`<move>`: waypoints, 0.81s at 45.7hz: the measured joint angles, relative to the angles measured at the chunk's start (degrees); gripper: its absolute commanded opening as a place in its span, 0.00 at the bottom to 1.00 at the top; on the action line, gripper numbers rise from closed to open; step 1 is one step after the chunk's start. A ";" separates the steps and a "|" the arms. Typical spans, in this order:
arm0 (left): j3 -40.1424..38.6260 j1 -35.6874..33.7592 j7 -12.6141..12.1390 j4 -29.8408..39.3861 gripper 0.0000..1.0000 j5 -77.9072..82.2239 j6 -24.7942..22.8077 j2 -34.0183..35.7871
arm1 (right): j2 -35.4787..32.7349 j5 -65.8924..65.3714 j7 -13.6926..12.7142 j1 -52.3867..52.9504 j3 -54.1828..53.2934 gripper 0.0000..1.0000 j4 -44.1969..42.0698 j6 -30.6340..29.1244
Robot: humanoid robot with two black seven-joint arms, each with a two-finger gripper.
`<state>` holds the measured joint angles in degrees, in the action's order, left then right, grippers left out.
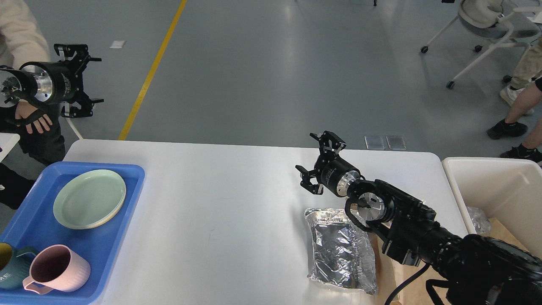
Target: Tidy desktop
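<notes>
The white desktop [220,199] fills the middle of the head view. A crumpled silver foil bag [341,250] lies on it near the front right, partly under my right arm. My right gripper [316,163] hovers open just beyond the bag's far end, nothing between its fingers. My left gripper [87,80] is raised at the far left, beyond the desktop's back-left corner, open and empty.
A blue tray [123,203] at the left holds pale green plates [89,204], a pink mug [57,270] and a dark teal mug [8,271]. A cream bin [491,186] stands at the right. A person [21,38] sits at the far left behind my left gripper.
</notes>
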<state>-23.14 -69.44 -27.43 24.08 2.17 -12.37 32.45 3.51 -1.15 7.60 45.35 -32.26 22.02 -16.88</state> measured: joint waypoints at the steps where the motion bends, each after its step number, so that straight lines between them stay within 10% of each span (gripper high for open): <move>1: -0.22 0.25 0.05 -0.09 0.96 -0.01 0.98 -0.08 | 0.00 0.00 0.00 0.00 0.00 1.00 0.00 0.00; 18: -1.99 2.04 1.65 -0.34 0.96 0.07 6.45 -2.63 | 0.00 0.00 0.00 0.00 0.01 1.00 0.03 0.00; 37: -10.59 4.29 19.12 -0.36 0.96 -0.14 12.63 -5.57 | 0.00 0.00 0.02 0.00 0.01 1.00 0.02 0.00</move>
<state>-33.73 -65.15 -8.30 23.72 2.03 0.26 26.88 3.51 -1.14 7.62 45.35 -32.25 22.04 -16.88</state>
